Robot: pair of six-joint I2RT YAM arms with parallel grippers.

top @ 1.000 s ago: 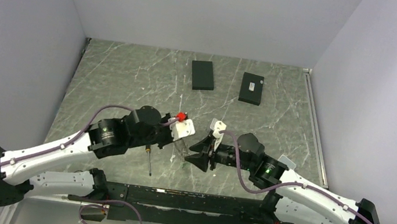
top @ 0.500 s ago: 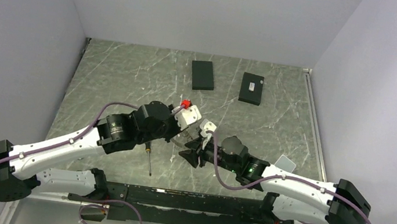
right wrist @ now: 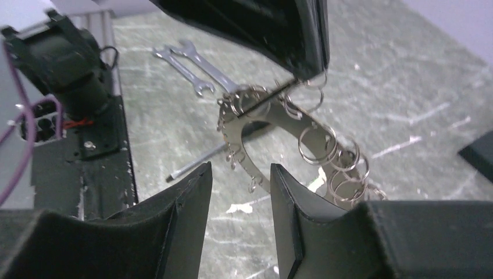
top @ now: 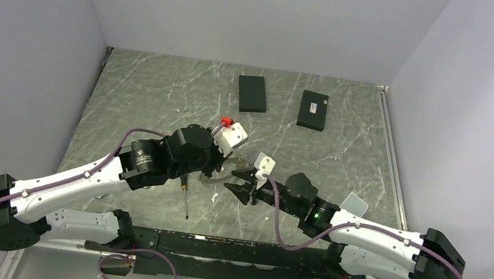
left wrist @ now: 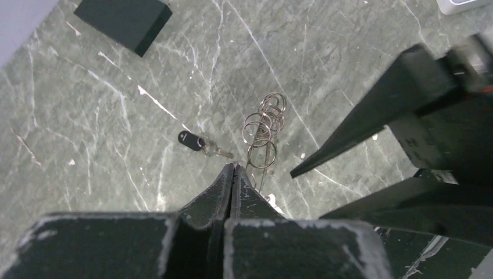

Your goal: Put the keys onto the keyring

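Nearest, lower centre of the overhead view: screwdriver [top: 184, 200], flat on the grey marbled table [top: 148, 96], tip toward the bottom edge, just beside the left forearm.

Next, centre of the overhead view: right gripper [right wrist: 239, 171], pads parted, nothing pinched between them. Keyring visible through the gap, just past the tips; contact not discernible.

Directly opposite, tip to tip: left gripper [left wrist: 232, 171], clenched tight on the rim of the keyring [right wrist: 278, 118]. Large flat grey metal ring, lifted clear of the table, tilted, centre of the right wrist view. Strung with small wire split rings [right wrist: 334, 154], bunched and hanging toward the lower right of that view.

On the table below, just left of the hanging split rings in the left wrist view: one key [left wrist: 195, 140], black head, short silver blade, lying flat, apart from the keyring and not threaded on it.

Upper left of the right wrist view: two silver wrenches [right wrist: 189, 61], side by side on the table.

Right of centre, overhead view: small pale flat piece [top: 354, 201] beside the right forearm, kind unclear.

Farthest, upper centre of the overhead view: black box [top: 252, 93] at left, black box [top: 313, 110] at right, both flat, well apart from the grippers.
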